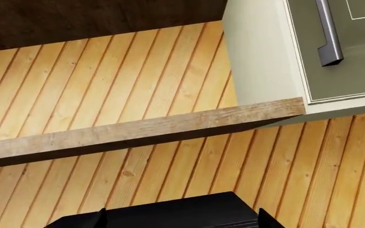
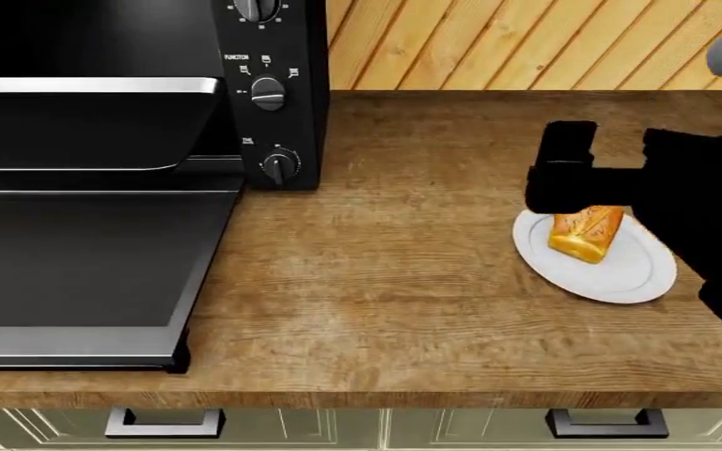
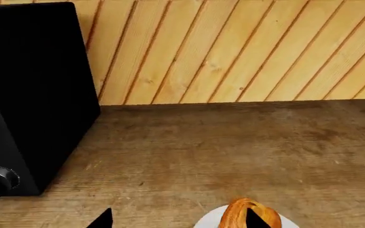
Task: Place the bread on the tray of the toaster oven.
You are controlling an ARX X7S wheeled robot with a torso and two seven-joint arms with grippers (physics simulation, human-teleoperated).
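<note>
The bread (image 2: 586,235), a small golden-brown loaf, lies on a round white plate (image 2: 631,272) at the counter's right. My right gripper (image 2: 572,188) hangs just over the loaf's far end, jaws wide open. In the right wrist view the bread (image 3: 238,214) sits by one fingertip (image 3: 254,220) rather than midway in the right gripper (image 3: 178,221). The toaster oven (image 2: 267,94) stands at the left with its door (image 2: 86,263) folded down flat. The dark tray (image 2: 86,127) shows in its mouth. My left gripper (image 1: 184,219) is open, off the head view.
Bare wooden counter (image 2: 386,263) lies between the oven door and the plate. Knobs (image 2: 268,92) run down the oven's right side. Cabinet drawers with handles (image 2: 164,425) sit below the counter's front edge. A black block (image 1: 169,211) lies beyond the left fingertips; a plank wall is behind.
</note>
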